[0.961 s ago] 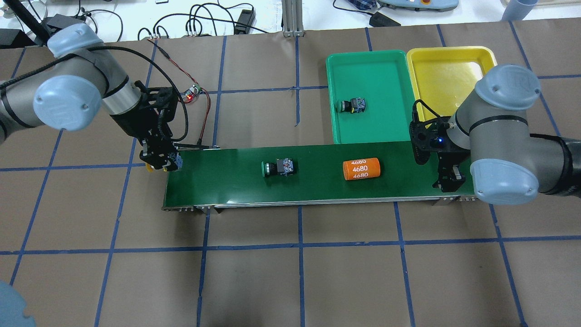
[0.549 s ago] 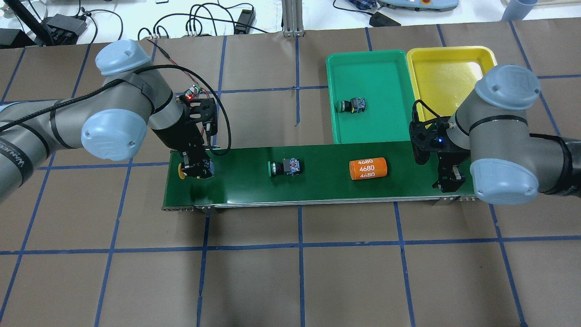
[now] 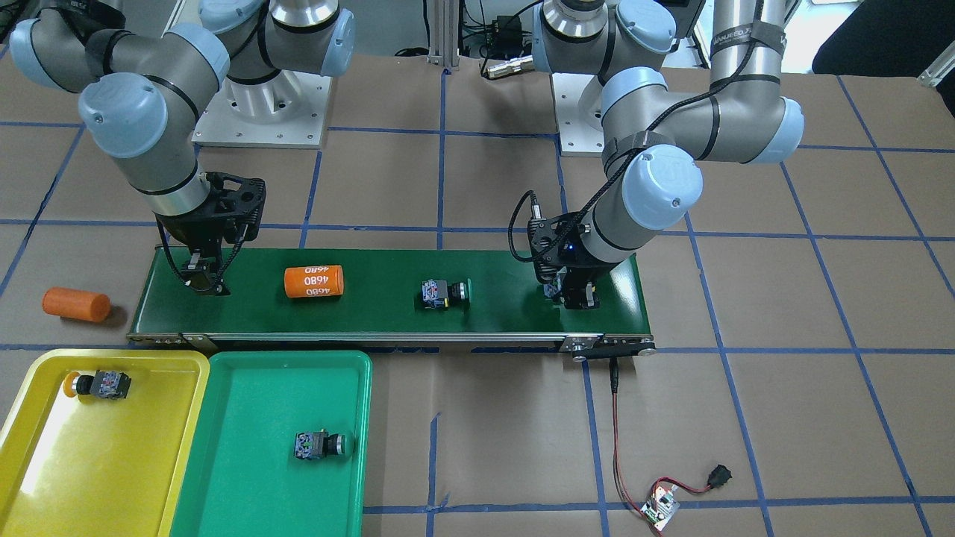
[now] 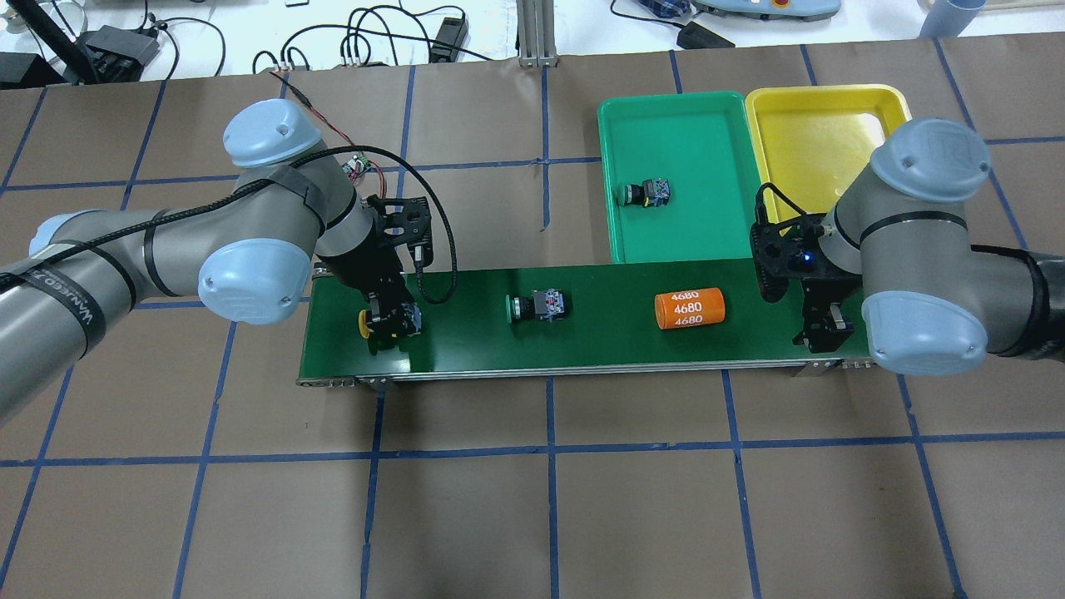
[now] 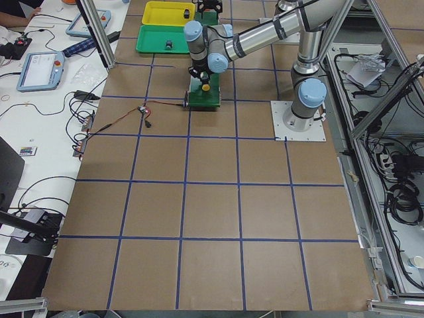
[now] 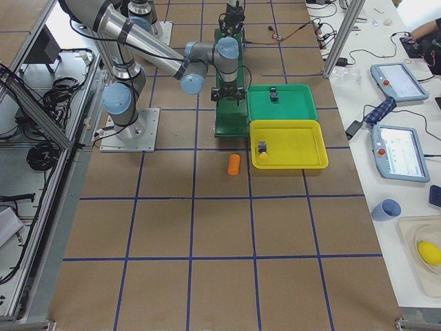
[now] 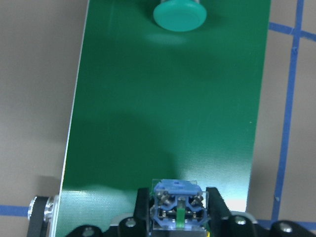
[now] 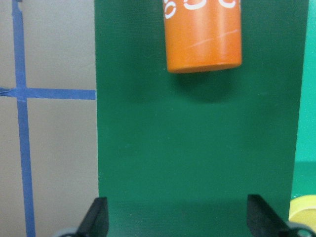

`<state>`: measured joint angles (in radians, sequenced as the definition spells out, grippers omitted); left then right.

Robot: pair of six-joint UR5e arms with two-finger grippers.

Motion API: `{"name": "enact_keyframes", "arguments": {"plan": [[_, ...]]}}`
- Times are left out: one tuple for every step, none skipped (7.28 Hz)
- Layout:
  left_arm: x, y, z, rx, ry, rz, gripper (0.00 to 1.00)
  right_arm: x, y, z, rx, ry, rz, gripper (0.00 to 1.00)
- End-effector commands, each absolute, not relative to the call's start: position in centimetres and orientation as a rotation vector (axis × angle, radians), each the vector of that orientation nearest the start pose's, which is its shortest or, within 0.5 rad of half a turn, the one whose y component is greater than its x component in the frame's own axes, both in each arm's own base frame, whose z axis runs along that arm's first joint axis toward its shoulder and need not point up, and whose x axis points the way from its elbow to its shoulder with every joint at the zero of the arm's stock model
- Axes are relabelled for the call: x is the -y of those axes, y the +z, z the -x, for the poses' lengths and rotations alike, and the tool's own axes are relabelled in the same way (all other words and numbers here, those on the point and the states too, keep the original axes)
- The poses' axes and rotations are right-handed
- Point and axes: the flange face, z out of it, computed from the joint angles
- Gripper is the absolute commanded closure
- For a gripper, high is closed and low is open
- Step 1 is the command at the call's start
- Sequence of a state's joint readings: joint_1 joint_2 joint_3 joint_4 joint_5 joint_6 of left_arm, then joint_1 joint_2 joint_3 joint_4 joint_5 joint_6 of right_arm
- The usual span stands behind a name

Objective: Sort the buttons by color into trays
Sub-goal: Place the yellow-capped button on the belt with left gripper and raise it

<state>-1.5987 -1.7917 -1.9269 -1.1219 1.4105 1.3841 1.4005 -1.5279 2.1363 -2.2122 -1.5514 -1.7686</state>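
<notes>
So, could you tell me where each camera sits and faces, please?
Front: across the table, facing the robot; both arms.
Overhead: behind the robot, looking down; both arms.
Left: table's left end; left arm nearest.
Right: opposite end; right arm nearest.
Left wrist: over conveyor belt; fingers hold yellow button.
Right wrist: over belt; open fingers; orange cylinder, shared with overhead.

Table: brown covering (image 4: 649,516) over the whole top
Grid: blue tape lines (image 4: 549,449) marking it into squares
Far side: white bench (image 4: 250,33) at 12 o'clock in the overhead view, black cables (image 4: 374,37) strewn on it
Frame: aluminium post (image 4: 537,33), upright at 12 o'clock
Bench items: two handheld screens (image 6: 398,153) and a blue cup (image 6: 387,209), at 3 o'clock in the right-end view
Light: bright, even, soft shadows
</notes>
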Motion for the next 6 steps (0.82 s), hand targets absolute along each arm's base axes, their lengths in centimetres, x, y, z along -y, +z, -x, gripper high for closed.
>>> {"name": "enact_keyframes", "arguments": {"plan": [[51.4, 27.3, 15.6, -2.536, -0.113, -2.104, 0.0, 45.9, 26.6, -5.8, -2.201, -0.055, 2.263, 0.0], [52.8, 29.6, 15.4, -2.602, -0.155, -1.987, 0.0, 45.9, 26.6, -5.8, -2.201, -0.055, 2.263, 0.0], [53.4, 32.0, 15.5, -2.692, -0.176, -1.846, 0.0, 45.9, 26.6, -5.8, -2.2, -0.057, 2.262, 0.0], [53.5, 33.9, 15.5, -2.734, -0.133, -1.819, 0.0, 45.9, 26.6, -5.8, -2.2, -0.057, 2.262, 0.0], [53.5, 36.0, 15.4, -2.797, -0.108, -1.73, 0.0, 46.0, 26.7, -5.8, -2.201, -0.056, 2.264, 0.0], [52.7, 38.9, 15.4, -2.867, -0.079, -1.621, 0.0, 46.0, 26.7, -5.8, -2.201, -0.056, 2.264, 0.0]]}}
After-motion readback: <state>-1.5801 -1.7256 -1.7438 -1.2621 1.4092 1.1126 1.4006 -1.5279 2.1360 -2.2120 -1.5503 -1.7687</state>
